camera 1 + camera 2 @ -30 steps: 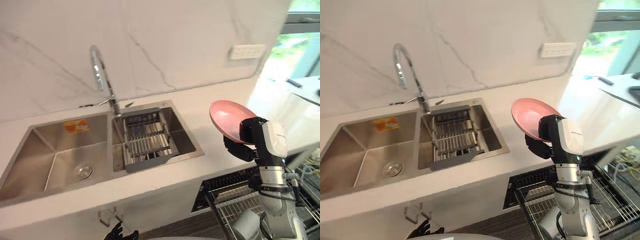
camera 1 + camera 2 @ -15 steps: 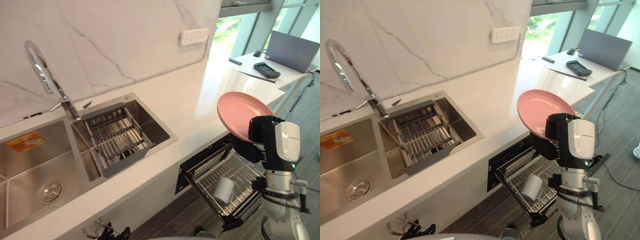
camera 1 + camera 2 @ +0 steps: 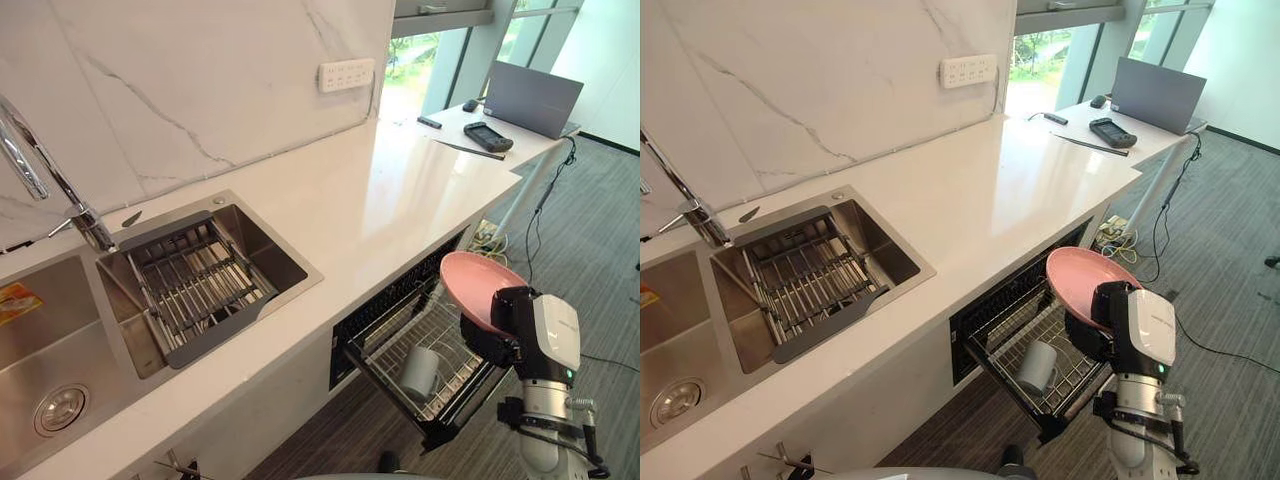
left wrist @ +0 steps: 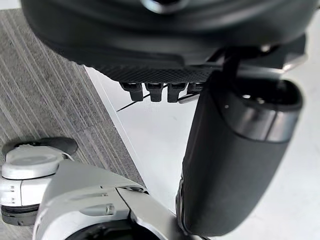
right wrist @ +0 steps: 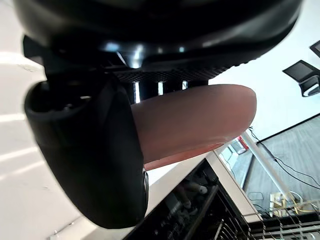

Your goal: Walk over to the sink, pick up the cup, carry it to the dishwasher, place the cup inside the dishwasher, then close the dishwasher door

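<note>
Above the rack (image 3: 385,352), the right hand (image 3: 490,340) grips the plate (image 3: 475,285) by its edge; lowered carelessly, it could strike the cup (image 3: 420,372).

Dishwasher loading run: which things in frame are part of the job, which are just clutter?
Job: pink plate gripped in the right hand; pulled-out dishwasher rack; cup in that rack; sink.
Lying about: laptop, dark handheld device, wall socket, grey drain rack in the sink.
</note>
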